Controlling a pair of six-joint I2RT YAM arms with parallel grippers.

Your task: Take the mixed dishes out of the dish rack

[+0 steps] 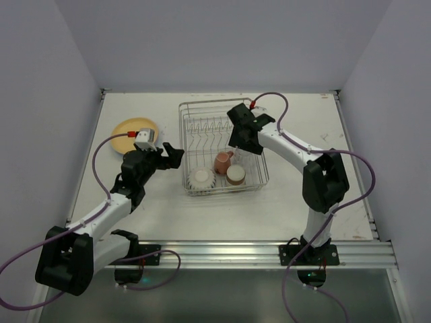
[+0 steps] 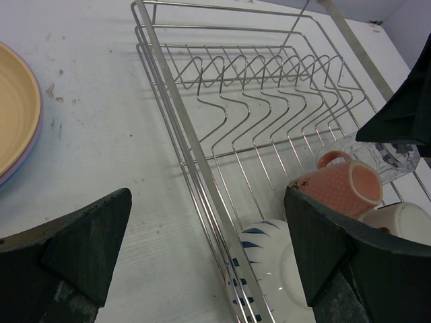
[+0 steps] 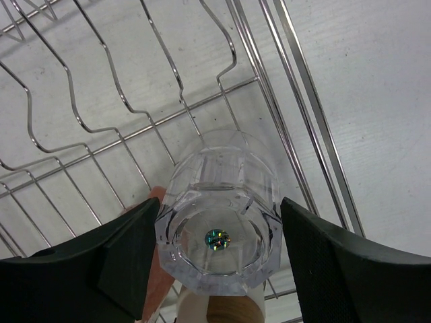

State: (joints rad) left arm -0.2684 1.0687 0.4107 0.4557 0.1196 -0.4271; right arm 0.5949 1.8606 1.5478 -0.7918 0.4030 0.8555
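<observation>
The silver dish rack (image 1: 222, 102) stands mid-table. At its near end sit a white bowl with blue marks (image 1: 201, 178), a pink mug (image 1: 222, 161) and a brown-and-cream cup (image 1: 236, 175). My right gripper (image 1: 236, 143) is over the rack; in its wrist view the gripper (image 3: 219, 239) has a finger touching each side of the clear glass (image 3: 222, 202), base towards the camera, above the cup (image 3: 232, 313) and mug (image 3: 158, 282). My left gripper (image 1: 174, 156) is open and is beside the rack's left rim (image 2: 168, 94), pointing toward the rack. No blue plate shows.
A yellow-orange plate (image 1: 133, 134) lies on the table left of the rack, on a purple plate whose rim (image 2: 20, 165) shows in the left wrist view. The rack's plate prongs (image 2: 269, 87) hold nothing. Grey walls close in the table on three sides.
</observation>
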